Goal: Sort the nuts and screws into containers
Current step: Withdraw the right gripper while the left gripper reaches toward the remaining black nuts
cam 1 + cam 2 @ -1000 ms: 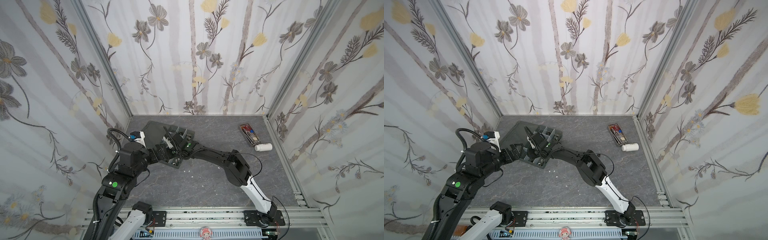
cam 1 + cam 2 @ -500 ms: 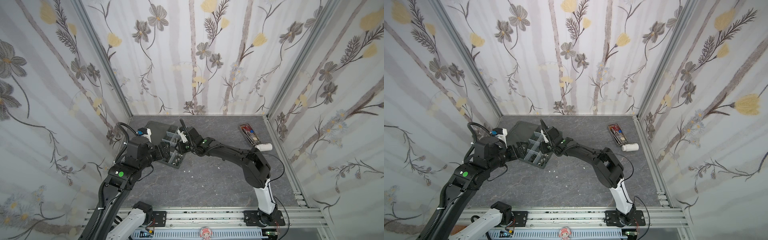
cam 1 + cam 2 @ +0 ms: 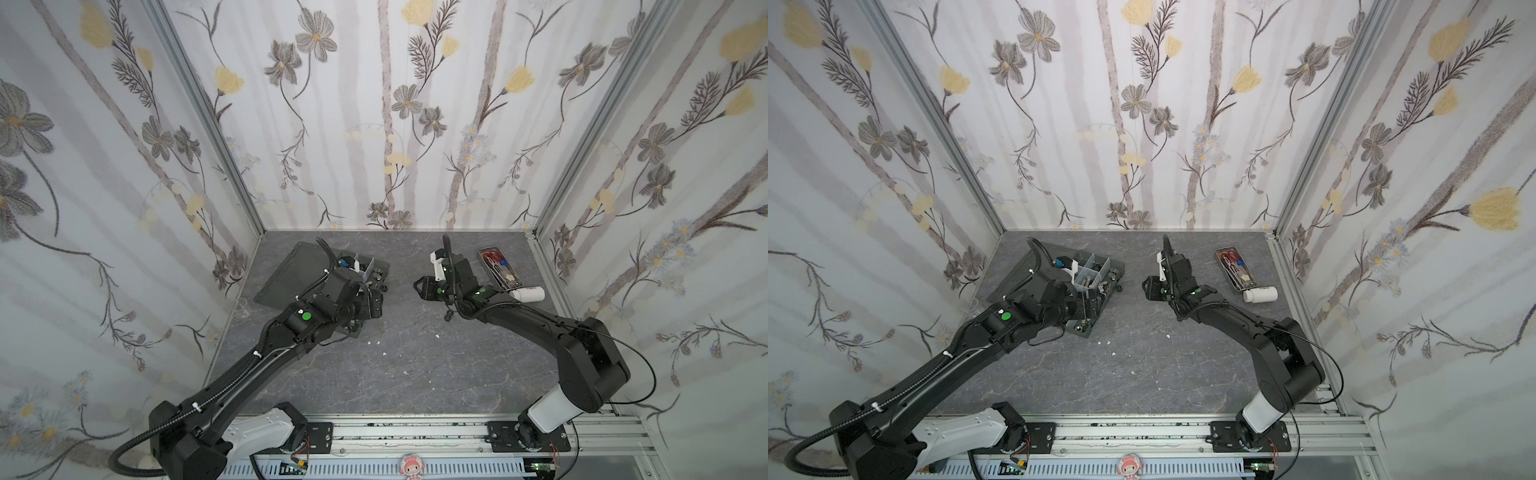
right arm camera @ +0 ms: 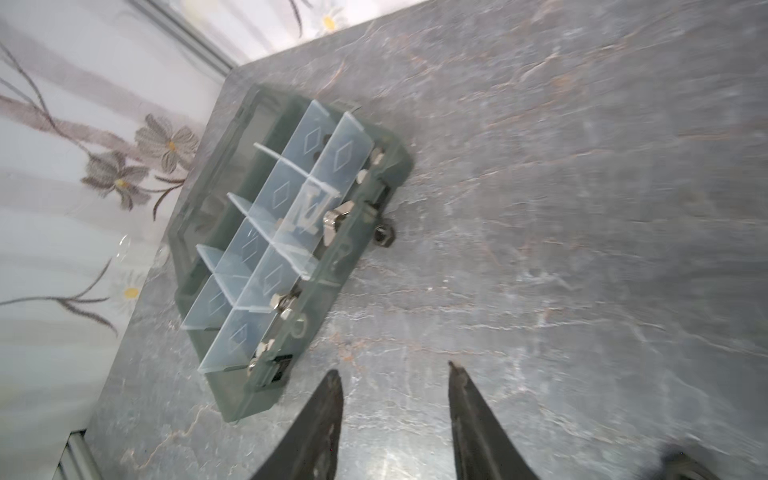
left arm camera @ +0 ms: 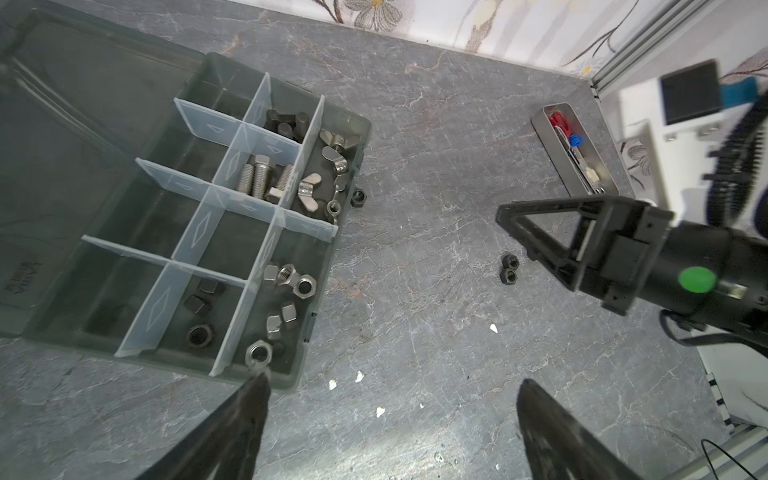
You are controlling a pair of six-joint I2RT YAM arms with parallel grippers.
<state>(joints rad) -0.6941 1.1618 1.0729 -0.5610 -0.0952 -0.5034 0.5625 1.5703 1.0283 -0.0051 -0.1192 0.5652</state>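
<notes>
Two black nuts (image 5: 509,270): loose on surface (image 5: 415,270), just beside right fingers (image 5: 536,241), parted and empty; left fingers (image 5: 232,436), spread empty, farther.

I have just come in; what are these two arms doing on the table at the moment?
The robot is sorting hardware into a compartmented organizer box. Silver bolts, black bolts, wing nuts, silver nuts and black nuts already lie in separate compartments. The left gripper and right gripper are both open and empty. Three more black nuts lie loose on the table: a pair near the right gripper and a single nut beside the box.
</notes>
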